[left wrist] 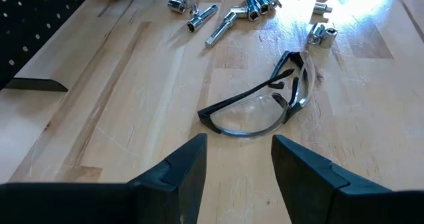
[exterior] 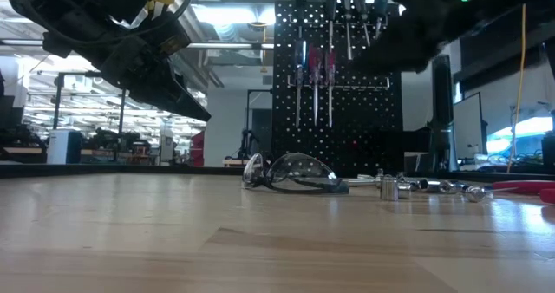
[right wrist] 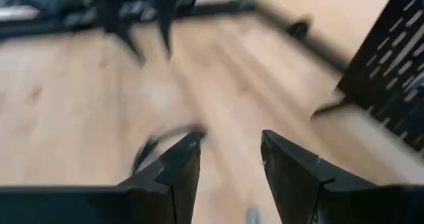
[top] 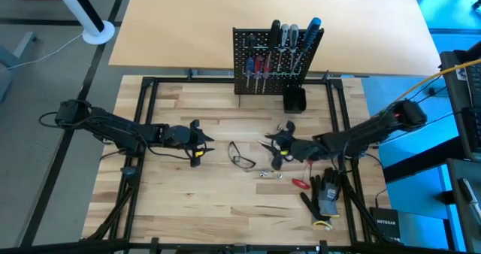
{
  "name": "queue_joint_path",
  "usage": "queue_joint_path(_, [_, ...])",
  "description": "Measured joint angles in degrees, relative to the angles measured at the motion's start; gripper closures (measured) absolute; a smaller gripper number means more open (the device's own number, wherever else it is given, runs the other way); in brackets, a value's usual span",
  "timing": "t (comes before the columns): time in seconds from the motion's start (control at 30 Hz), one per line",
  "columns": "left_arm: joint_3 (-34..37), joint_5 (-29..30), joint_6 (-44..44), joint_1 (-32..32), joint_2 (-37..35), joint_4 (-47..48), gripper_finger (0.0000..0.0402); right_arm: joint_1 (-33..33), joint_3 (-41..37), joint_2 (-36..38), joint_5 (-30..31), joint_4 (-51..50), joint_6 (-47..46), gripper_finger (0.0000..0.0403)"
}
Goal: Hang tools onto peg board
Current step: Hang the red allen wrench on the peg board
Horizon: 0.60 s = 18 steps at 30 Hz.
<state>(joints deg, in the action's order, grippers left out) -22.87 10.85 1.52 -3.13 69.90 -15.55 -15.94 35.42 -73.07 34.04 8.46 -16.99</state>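
Right gripper [top: 272, 150], jaws parted and empty, hovers near the loose metal bits [top: 270, 174] between picks, tools [top: 279, 52] already hanging on the peg board [top: 242, 58]; next it likely must descend on a piece, left gripper [top: 201, 143] waiting open beside the safety glasses [top: 241, 158].

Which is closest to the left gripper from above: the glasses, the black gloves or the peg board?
From the left gripper:
1. Safety glasses, just beside it toward the table's middle.
2. Peg board, at the far edge.
3. Black gloves, over by the right arm.
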Motion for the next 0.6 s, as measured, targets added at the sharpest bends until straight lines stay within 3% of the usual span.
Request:
queue_joint_path(0.23, [0.0,0.0,0.0,0.01,-0.01,0.1,0.0242,0.17,0.0,5.06,-8.62,-18.69,-12.27,0.0242])
queue_joint_path(0.6, [0.0,0.0,0.22,0.01,-0.01,0.33,0.0242,0.17,0.0,4.97,-25.17,-45.53,-36.15,0.0242])
